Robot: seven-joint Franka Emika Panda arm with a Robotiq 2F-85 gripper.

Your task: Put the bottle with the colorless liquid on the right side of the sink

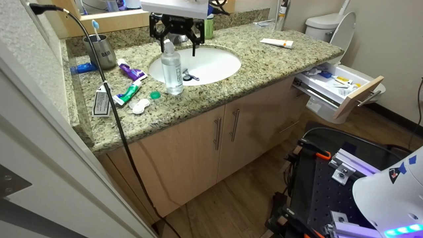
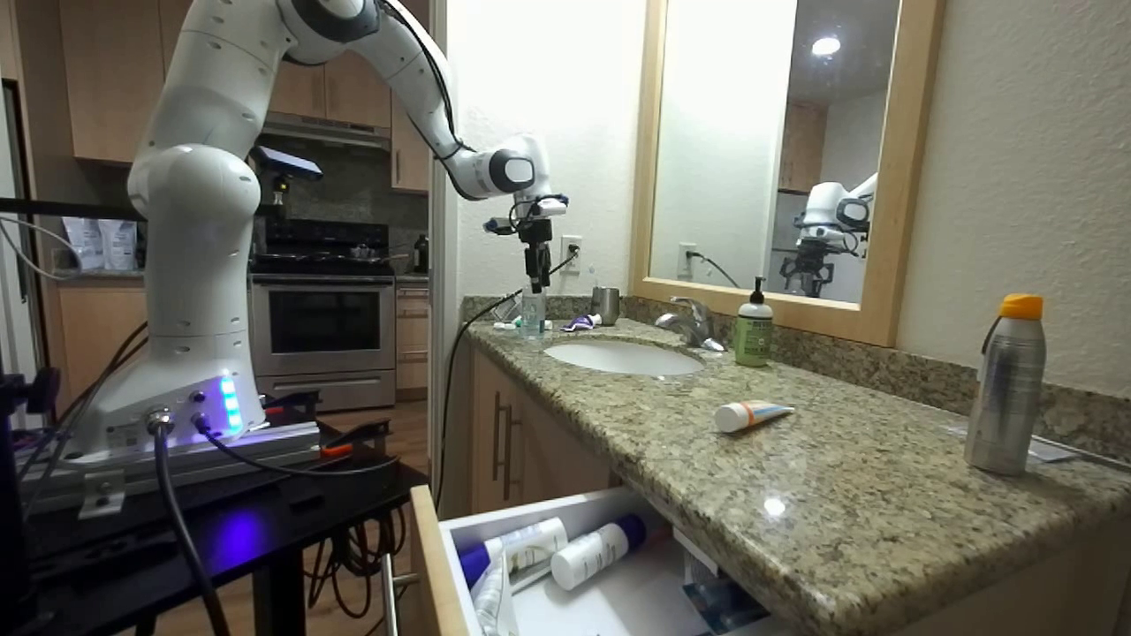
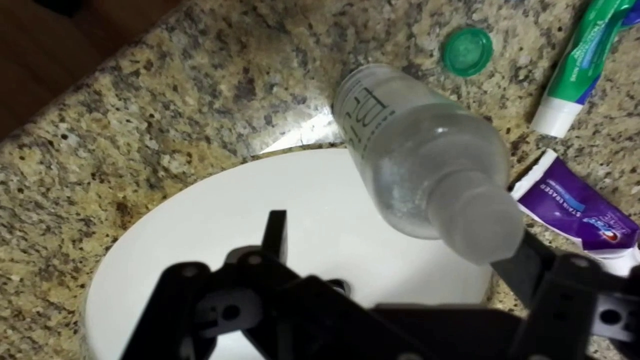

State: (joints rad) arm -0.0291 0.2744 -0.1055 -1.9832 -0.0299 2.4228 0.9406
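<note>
A clear bottle of colorless liquid with a whitish cap stands upright on the counter at the sink's front edge, in an exterior view (image 1: 172, 74), an exterior view (image 2: 534, 314) and the wrist view (image 3: 425, 135). The white oval sink (image 1: 214, 66) also shows in the wrist view (image 3: 240, 200). My gripper (image 1: 178, 51) is open and above the bottle and sink. In the wrist view its fingers (image 3: 395, 245) are wide apart, and the cap overlaps the finger on the right. I cannot tell whether they touch. Nothing is held.
A purple tube (image 1: 132, 71), a green tube (image 1: 130, 92), a green cap (image 1: 155, 95) and a metal cup (image 1: 105, 54) lie or stand beside the bottle. A faucet (image 2: 694, 322), green soap bottle (image 2: 753, 334), white tube (image 2: 747, 415) and spray can (image 2: 1007, 397) are across the counter. A drawer (image 1: 358, 96) is open.
</note>
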